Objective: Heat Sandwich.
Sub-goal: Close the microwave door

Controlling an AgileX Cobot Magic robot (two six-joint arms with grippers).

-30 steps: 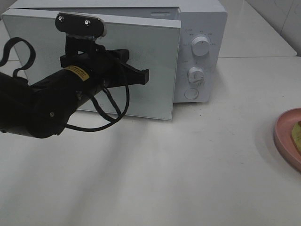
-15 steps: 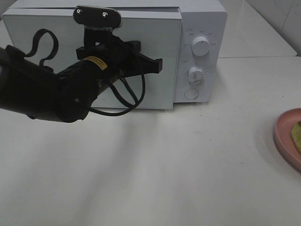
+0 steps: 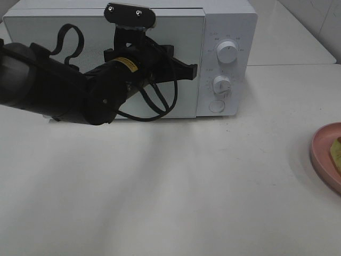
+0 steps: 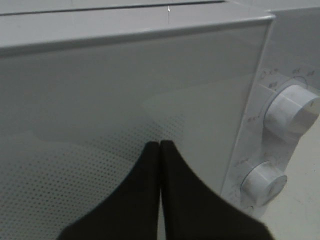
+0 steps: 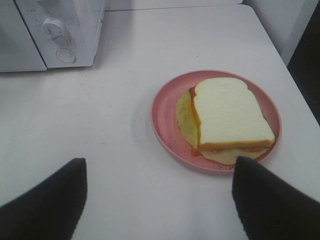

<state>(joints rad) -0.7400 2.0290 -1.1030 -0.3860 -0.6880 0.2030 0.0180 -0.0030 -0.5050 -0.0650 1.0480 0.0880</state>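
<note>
Pressing against the shut microwave door (image 3: 176, 37), the left gripper (image 4: 160, 146) has its jaws pinched together on nothing, while the right gripper (image 5: 159, 172) hangs wide apart short of the sandwich (image 5: 227, 117) resting on the pink plate (image 5: 162, 117).

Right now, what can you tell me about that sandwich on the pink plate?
The sandwich lies flat on a round pink plate, on the white table to the right of the microwave. Its top is a slice of soft white bread with a tan-orange crust; pale yellow-green filling spills out beneath it on one side. It looks whole and uncut. Only the plate touches it. The right pincer hangs open above the table near it, not in contact.
</note>
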